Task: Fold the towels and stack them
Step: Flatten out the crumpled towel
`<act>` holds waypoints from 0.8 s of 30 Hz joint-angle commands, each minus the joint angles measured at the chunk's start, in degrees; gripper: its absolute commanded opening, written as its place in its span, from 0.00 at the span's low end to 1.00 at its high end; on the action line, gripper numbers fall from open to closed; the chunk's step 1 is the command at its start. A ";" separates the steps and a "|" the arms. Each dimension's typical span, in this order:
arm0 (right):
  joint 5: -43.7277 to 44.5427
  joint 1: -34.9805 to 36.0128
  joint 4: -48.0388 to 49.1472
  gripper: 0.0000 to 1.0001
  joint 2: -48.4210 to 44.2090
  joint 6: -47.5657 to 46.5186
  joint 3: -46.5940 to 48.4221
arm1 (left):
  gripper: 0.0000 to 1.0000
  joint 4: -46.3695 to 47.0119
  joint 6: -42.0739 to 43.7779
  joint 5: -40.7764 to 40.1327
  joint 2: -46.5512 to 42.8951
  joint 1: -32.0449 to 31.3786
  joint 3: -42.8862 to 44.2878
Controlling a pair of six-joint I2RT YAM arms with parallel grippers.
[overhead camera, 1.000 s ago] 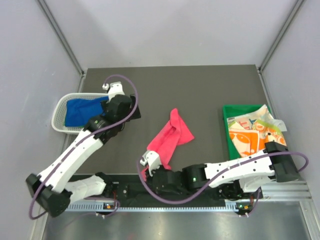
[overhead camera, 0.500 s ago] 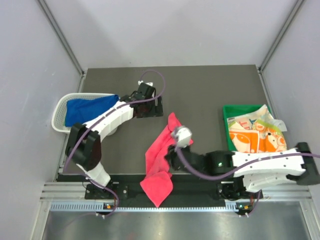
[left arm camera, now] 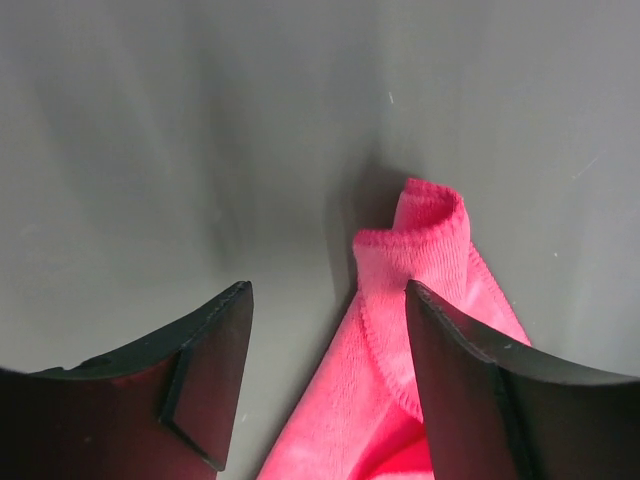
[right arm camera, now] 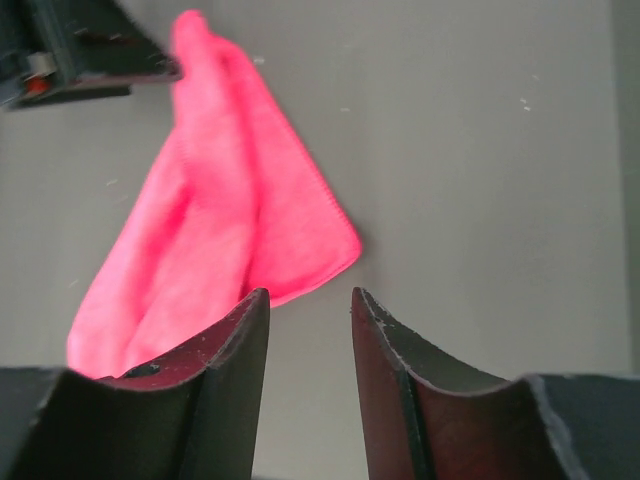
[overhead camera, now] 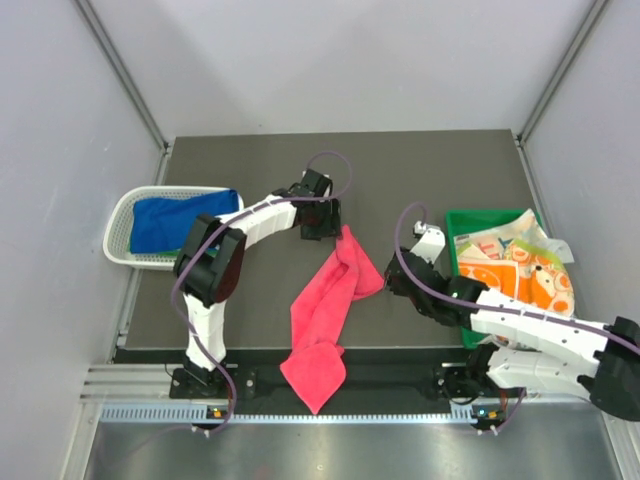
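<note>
Hovering with jaws spread and empty, the left gripper (left arm camera: 328, 290) hangs over the far corner of the pink-red towel (left arm camera: 425, 270). The towel lies rumpled in a long strip on the table (overhead camera: 420, 170), its near end reaching past the front edge. The right gripper (right arm camera: 310, 295), also parted and holding nothing, faces the towel's right-hand corner. Soft, light and limp, the cloth will likely sag; pinching those two corners seems best.

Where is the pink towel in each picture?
Top external: pink towel lies mid-table, stretching from the left gripper to the near edge.
Left wrist: pink towel sits low, right of centre, folded tip uppermost.
Right wrist: pink towel fills the upper left.
Shared landmark: the left gripper beside the towel's far tip.
</note>
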 commanded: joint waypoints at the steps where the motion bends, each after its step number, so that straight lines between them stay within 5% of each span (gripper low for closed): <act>1: -6.15 -4.42 8.74 0.40 2.70 0.31 -2.04 | 0.66 6.00 -0.83 4.33 1.61 -0.16 1.72; 9: -11.09 -6.89 16.13 0.41 15.09 5.13 -3.36 | 0.61 10.92 -2.15 5.04 2.86 -0.07 -0.30; 24: -8.63 -6.72 20.62 0.43 22.92 16.74 -7.85 | 0.43 13.57 -3.56 7.32 3.99 0.02 -0.57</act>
